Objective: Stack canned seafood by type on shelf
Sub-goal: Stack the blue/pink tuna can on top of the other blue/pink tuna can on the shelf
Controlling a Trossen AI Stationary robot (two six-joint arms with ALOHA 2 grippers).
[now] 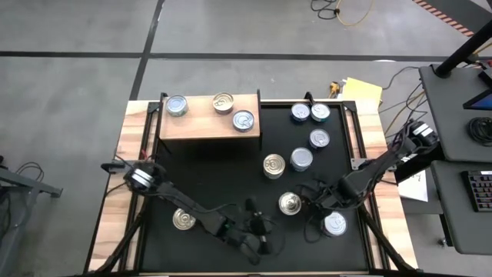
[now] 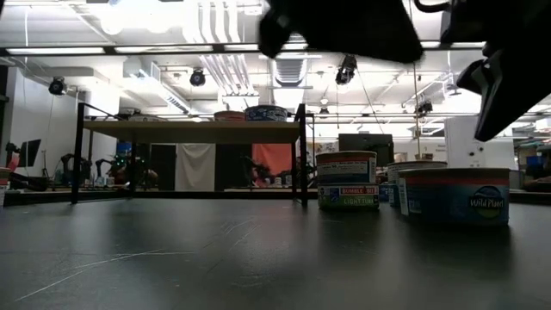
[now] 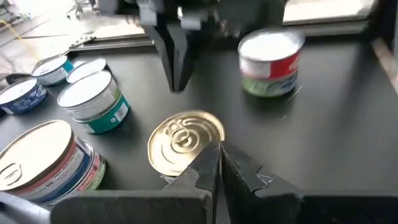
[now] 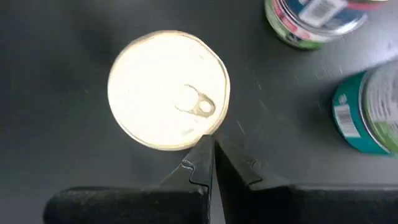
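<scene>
On nearest can (image 2: 455, 196) — "Wild Planet"

A black mat (image 1: 223, 169) is covering my counter (image 1: 115, 185), whose pale wood is showing along the edges. A yellow pad (image 1: 363, 91) is lying past the far right corner. A keyboard (image 1: 480, 191) is sitting on the dark desk (image 1: 453, 115) beside me, cables (image 1: 342, 11) trailing over the floor.

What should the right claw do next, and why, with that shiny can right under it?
Probably open its fingers. The right gripper is shut and empty just above the gold-topped can, which stands on the black table, not on the shelf. It cannot take hold of the can until the fingers spread to either side of it.
</scene>
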